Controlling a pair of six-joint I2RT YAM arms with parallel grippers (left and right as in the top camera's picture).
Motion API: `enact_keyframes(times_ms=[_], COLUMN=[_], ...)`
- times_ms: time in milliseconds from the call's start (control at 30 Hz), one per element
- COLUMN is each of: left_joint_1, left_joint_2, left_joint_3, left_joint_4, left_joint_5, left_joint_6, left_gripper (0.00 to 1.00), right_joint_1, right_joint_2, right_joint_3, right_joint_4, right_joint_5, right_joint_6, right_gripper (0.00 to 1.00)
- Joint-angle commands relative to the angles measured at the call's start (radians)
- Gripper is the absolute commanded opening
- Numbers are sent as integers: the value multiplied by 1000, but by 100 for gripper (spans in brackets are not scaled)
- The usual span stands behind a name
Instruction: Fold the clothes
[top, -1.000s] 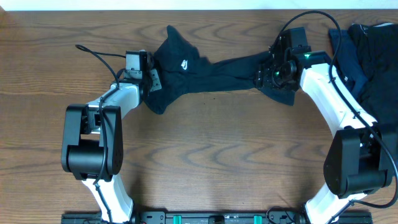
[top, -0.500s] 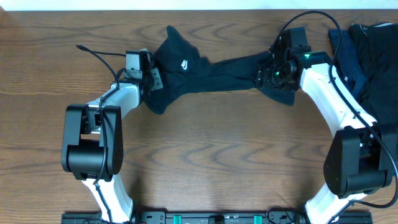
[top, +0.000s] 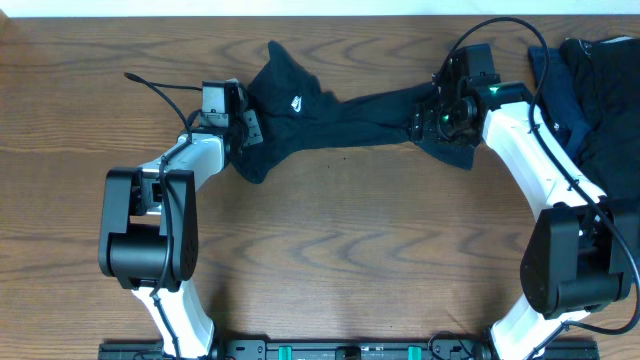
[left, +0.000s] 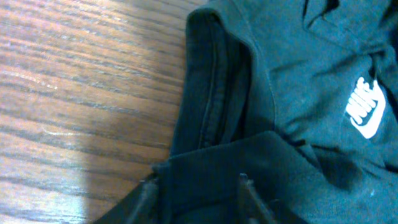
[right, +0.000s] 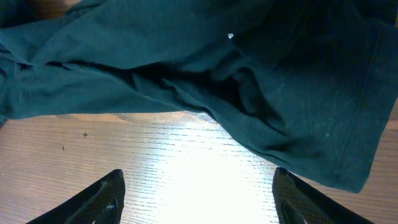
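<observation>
Only the left jaws have shifted in the last second: the left gripper (left: 198, 186) has its jaws still part open, closing over the T-shirt (top: 300, 115), while the right gripper (right: 199, 186) holds its jaws wide over the bare surface (top: 350, 230), so I judge the folding under way.

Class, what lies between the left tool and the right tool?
The T-shirt, bunched into a band from left tool to right tool; the overhead view shows it.

T-shirt (top: 340, 108) stretched left-to-right across table (top: 320, 250) rear; other clothes (top: 595, 90) piled at right edge

text: nike | form: small white logo (left: 365, 109) (letters seen sideways) | on: dark navy t-shirt (left: 292, 68)
</observation>
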Motion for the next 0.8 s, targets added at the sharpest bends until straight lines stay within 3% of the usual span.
enact_keyframes(times_ms=[0, 200, 267, 300, 567, 700, 767], left_joint_1=[-4, -4, -4, -4, -4, -4, -4], left_joint_2=[5, 5, 5, 5, -20, -63, -93], left_joint_3=[-4, -4, -4, -4, -4, -4, -4], left_joint_4=[-1, -11, -13, -11, -4, -6, -16], left_joint_5=[7, 7, 7, 7, 7, 7, 7], left_joint_6=[-2, -2, -2, -2, -1, -1, -2], left_gripper=[34, 33, 11, 6, 6, 6, 6], right_joint_1=[9, 9, 9, 9, 9, 6, 0], right_joint_2=[7, 7, 7, 7, 7, 3, -6], right_joint_3=[0, 0, 0, 0, 0, 6, 30], right_joint_4=[3, 3, 3, 3, 3, 19, -10], right_joint_5=[11, 11, 11, 11, 11, 10, 9], right_joint_6=[-13, -13, -13, -13, -14, -60, -71], right_gripper=[74, 74, 74, 74, 73, 54, 52])
